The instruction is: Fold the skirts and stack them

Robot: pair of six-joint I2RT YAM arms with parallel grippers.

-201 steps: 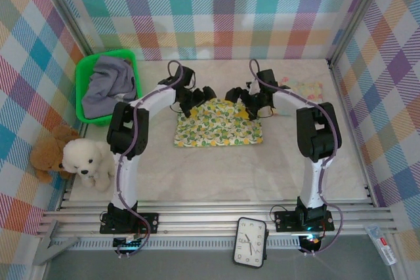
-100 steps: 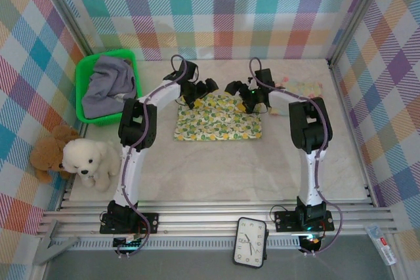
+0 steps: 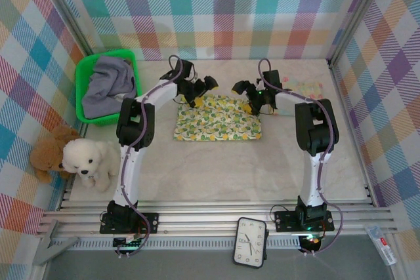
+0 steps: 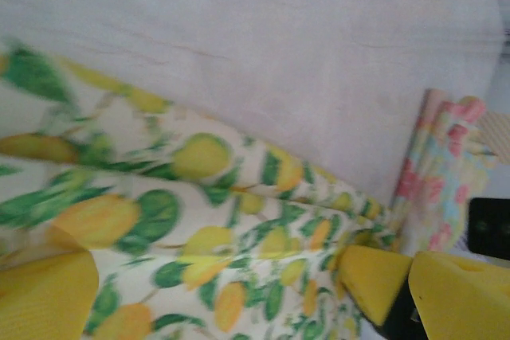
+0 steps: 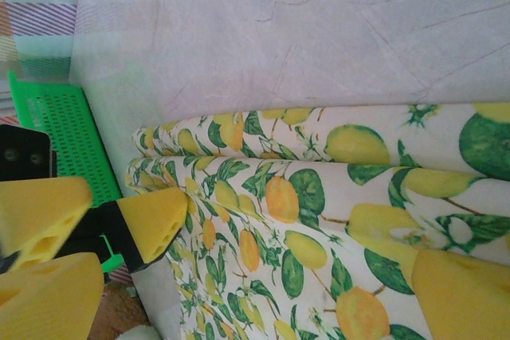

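Observation:
A white skirt with a yellow-green lemon print (image 3: 216, 121) lies flat in the middle of the table, doubled over along its far edge (image 5: 263, 197) (image 4: 199, 197). My left gripper (image 3: 201, 90) (image 4: 255, 304) hovers open over the skirt's far left corner. Open as well, my right gripper (image 3: 246, 96) (image 5: 263, 312) hangs over the far right corner. Neither holds cloth. A pale pastel patterned skirt (image 3: 306, 88) (image 4: 442, 173) lies folded at the back right. A grey-lavender skirt (image 3: 108, 83) is bunched in the green basket (image 3: 83, 77).
The basket stands at the back left, and its mesh wall (image 5: 56, 133) shows in the right wrist view. Two plush toys (image 3: 79, 159) sit off the table's left edge. A clock (image 3: 251, 241) lies by the arm bases. Checked walls close off three sides.
Both grippers have drawn back toward the far wall. The skirt's humped far edge has settled flat.

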